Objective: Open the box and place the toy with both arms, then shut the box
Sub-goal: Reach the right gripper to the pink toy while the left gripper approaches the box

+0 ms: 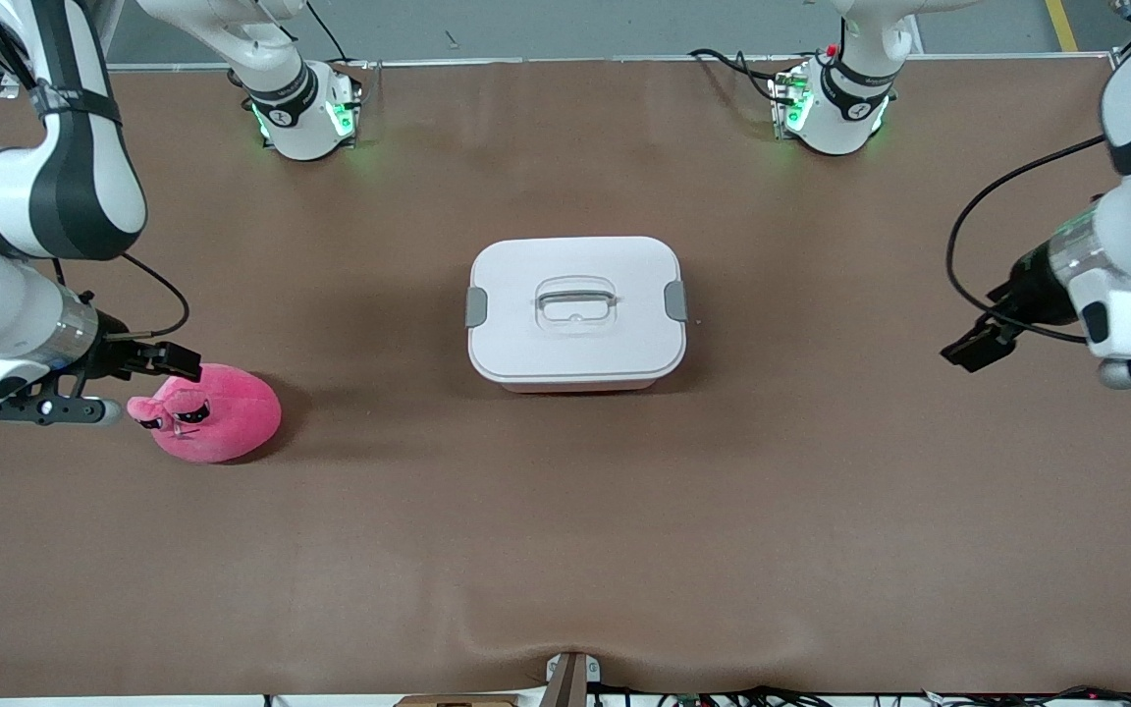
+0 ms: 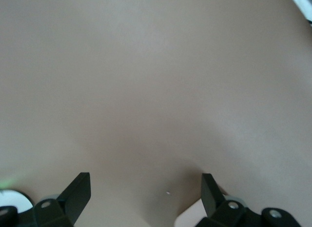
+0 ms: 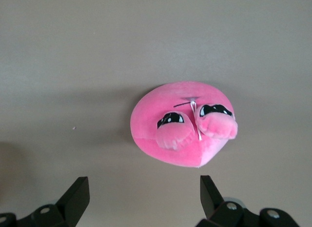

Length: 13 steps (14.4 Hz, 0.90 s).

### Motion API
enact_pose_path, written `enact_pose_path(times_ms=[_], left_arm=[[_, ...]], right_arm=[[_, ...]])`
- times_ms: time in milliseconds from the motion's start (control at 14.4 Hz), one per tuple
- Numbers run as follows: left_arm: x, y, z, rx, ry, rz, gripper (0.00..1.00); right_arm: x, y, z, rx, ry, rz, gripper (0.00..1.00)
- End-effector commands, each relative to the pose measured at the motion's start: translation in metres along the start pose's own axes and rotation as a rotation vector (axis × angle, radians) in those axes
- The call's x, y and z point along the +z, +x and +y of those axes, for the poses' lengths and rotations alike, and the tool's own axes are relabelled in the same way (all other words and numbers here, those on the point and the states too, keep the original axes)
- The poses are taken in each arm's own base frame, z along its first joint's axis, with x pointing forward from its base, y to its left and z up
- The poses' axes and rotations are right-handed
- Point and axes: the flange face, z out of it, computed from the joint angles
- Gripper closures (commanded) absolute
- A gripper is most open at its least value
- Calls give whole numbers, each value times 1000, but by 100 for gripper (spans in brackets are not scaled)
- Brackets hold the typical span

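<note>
the toy [image 1: 215, 412] lies on the brown table [image 1: 565, 550] toward the right arm's end, nearer the front camera than the box; its droopy dark eyes and snout face the right gripper; in the right wrist view the toy [image 3: 183, 123] sits whole and untouched between and ahead of the two black fingers [image 3: 77, 195]; the right gripper [image 1: 155, 361] hangs just beside the toy, over the table at its face end, fingers spread wide and holding nothing; the box [image 1: 575, 311] stands mid-table, well apart from the toy, white lid on, a grey clip at each short end, recessed handle [image 1: 575, 299] in the middle; the left gripper [image 1: 976, 346] hangs over bare table toward the left arm's end, well apart from the box; in the left wrist view its fingers [image 2: 78, 192] stand spread with mostly table between them; both arm bases [image 1: 305, 113] stand along the table edge farthest from the camera
</note>
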Motion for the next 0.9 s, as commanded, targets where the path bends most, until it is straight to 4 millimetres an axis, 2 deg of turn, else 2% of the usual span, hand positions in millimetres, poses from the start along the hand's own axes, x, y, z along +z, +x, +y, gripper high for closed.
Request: enact_pose_path(times_ms=[0, 208, 555, 833], left_arm=[[16, -23, 26, -67, 20, -26, 0], [31, -69, 56, -108, 34, -51, 0], [57, -106, 86, -209, 41, -72, 0], [62, -136, 99, -277, 48, -67, 0]], right_arm=[[8, 5, -3, -7, -13, 7, 0], [8, 6, -3, -9, -13, 10, 0], [16, 12, -9, -18, -12, 33, 0], [19, 13, -9, -29, -15, 32, 0]])
